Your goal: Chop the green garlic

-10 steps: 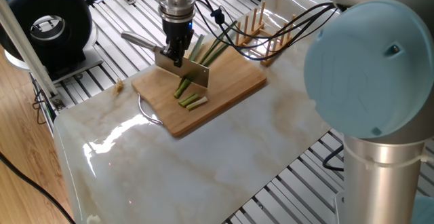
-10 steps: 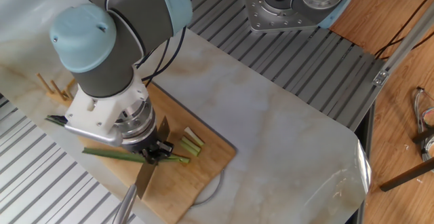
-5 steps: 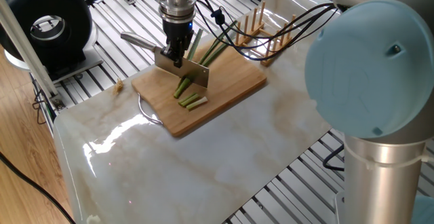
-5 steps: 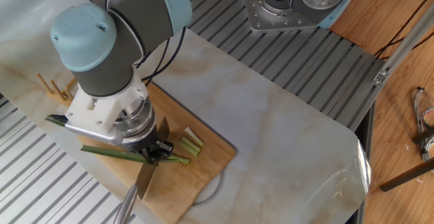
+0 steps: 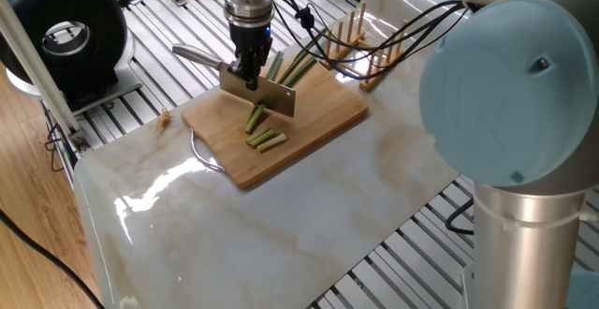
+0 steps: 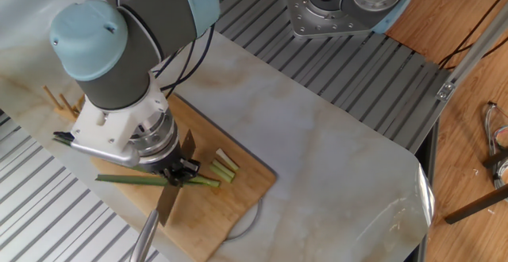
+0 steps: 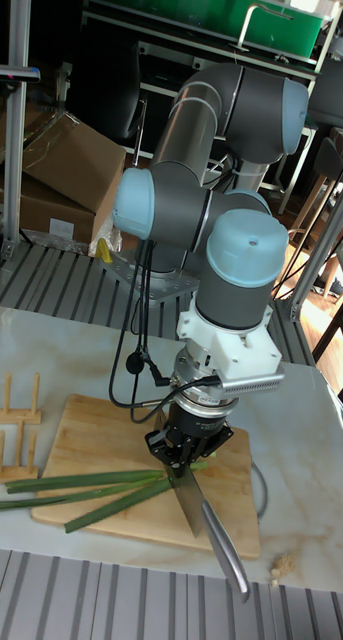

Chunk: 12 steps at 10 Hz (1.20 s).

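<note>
The green garlic lies across the wooden cutting board, its dark leaves toward the peg rack. Short cut pieces rest near the board's middle. My gripper is shut on a knife and points straight down over the stalk. The blade stands edge-down across the stalk, and the handle sticks out sideways. In the other fixed view the gripper holds the blade across the stalk, next to the cut pieces. In the tall view the spot where blade meets stalk shows just below the gripper.
A wooden peg rack stands just behind the board. A black round device sits at the back left. Cables hang from the wrist over the board's far side. A wire loop pokes out under the board. My own arm fills the right foreground.
The gripper and knife have shifted a little along the stalk toward its leafy end. A short length of stalk now shows between the blade and the cut pieces.
</note>
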### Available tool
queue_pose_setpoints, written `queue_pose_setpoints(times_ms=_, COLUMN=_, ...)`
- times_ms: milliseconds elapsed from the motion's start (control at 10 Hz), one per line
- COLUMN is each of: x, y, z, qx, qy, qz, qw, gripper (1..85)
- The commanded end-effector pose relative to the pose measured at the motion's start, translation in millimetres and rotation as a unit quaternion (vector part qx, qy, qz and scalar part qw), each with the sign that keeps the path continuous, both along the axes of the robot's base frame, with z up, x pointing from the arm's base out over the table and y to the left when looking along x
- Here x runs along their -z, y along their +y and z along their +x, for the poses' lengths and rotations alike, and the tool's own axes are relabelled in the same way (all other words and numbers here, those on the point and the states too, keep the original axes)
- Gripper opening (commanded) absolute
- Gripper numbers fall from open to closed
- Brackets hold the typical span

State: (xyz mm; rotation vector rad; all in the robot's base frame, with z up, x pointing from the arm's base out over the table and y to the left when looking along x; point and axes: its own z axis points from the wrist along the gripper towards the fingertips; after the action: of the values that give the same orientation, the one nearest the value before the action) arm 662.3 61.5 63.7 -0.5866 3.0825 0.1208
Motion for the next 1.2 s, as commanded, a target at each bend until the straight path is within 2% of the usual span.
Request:
queue_pose_setpoints(times_ms=0, x=6.3, y=-3, z=-0.4, qx=0.003, qy=-0.004, qz=0.004, qw=1.0000, gripper=1.3)
queue_pose_setpoints(times_ms=200, x=14.4, y=-3, z=0.0, qx=0.003, qy=-0.009, qz=0.007, qw=0.9999, gripper=1.3)
queue_pose_setpoints(times_ms=300, x=10.0, y=-2, z=-0.5, qx=0.003, qy=-0.008, qz=0.009, qw=0.9999, gripper=1.3)
queue_pose_setpoints(times_ms=600, x=-17.4, y=-5, z=-3.4, qx=-0.008, qy=0.005, qz=0.018, qw=0.9998, gripper=1.3)
queue_pose_setpoints(times_ms=700, x=-20.4, y=-2, z=-3.2, qx=-0.002, qy=0.005, qz=0.019, qw=0.9998, gripper=1.3)
queue_pose_setpoints(times_ms=1100, x=-7.5, y=6, z=4.8, qx=0.008, qy=-0.007, qz=0.010, qw=0.9999, gripper=1.3)
